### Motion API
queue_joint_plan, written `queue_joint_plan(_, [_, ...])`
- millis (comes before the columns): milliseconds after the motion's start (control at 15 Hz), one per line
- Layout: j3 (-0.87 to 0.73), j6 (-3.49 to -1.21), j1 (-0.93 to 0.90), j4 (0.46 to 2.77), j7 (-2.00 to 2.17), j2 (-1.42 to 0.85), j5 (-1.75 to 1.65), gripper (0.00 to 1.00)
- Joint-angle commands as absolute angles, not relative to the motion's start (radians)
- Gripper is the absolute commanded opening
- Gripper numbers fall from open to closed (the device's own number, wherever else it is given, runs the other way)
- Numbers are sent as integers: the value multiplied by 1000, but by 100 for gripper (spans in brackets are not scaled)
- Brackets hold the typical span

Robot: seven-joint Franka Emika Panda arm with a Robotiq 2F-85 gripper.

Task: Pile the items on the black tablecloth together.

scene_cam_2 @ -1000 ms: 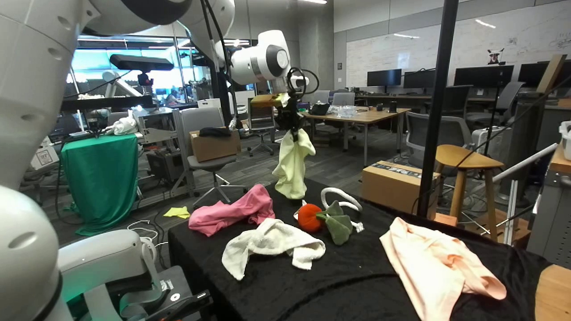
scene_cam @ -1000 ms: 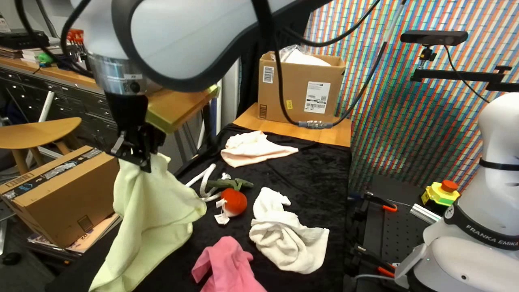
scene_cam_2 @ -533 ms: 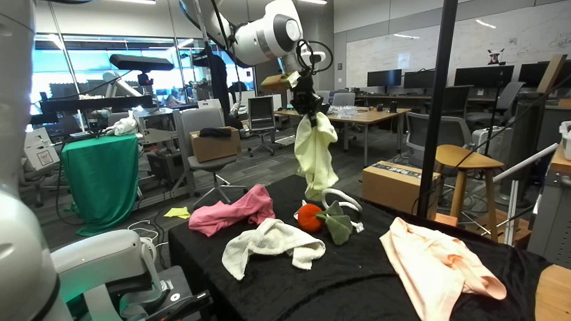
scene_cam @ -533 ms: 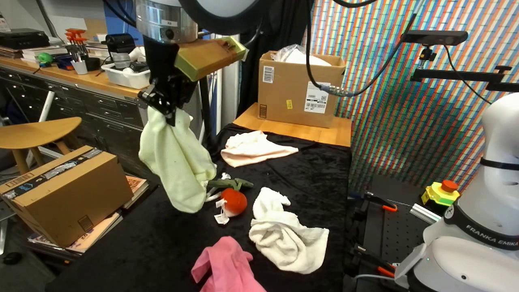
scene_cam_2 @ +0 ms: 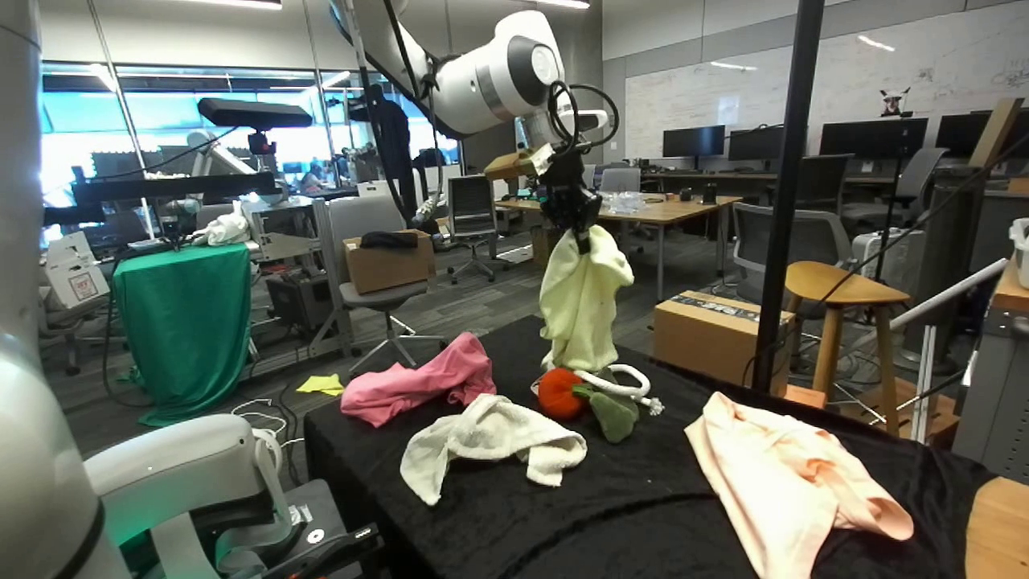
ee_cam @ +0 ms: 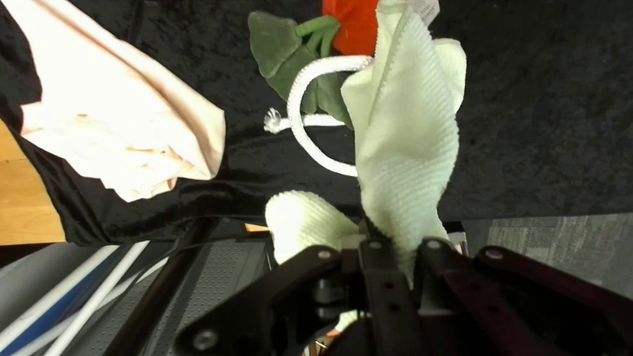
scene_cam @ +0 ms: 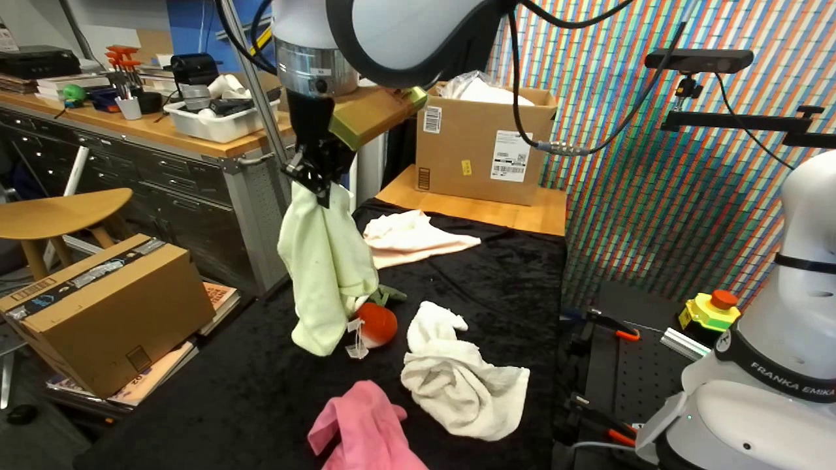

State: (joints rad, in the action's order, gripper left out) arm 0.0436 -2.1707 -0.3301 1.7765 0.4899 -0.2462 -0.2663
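Our pale yellow-green cloth [scene_cam_2: 583,301] and the claw [scene_cam_2: 582,241] clutching it have moved right in both exterior views since a second ago; we see it hanging near the white rope loop [ee_cam: 295,106] and red ball-like object [scene_cam_2: 561,396]. In an exterior view, pink cloth [scene_cam_2: 422,384] lies left, white cloth [scene_cam_2: 492,438] just nearer and peach cloth [scene_cam_2: 792,474] right on the black tablecloth [scene_cam_2: 490,531].

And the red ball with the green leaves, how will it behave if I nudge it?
The red ball looks round, so it may roll. Its green leaves, spread beside it on the black tablecloth, would probably drag and cut that short.
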Motion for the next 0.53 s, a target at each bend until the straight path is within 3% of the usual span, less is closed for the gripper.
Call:
queue_joint_plan(0, [50, -2185, -316, 1844, 551, -252, -340, 9])
queue_joint_plan(467, [57, -2168, -312, 1929, 548, -284, -354, 9])
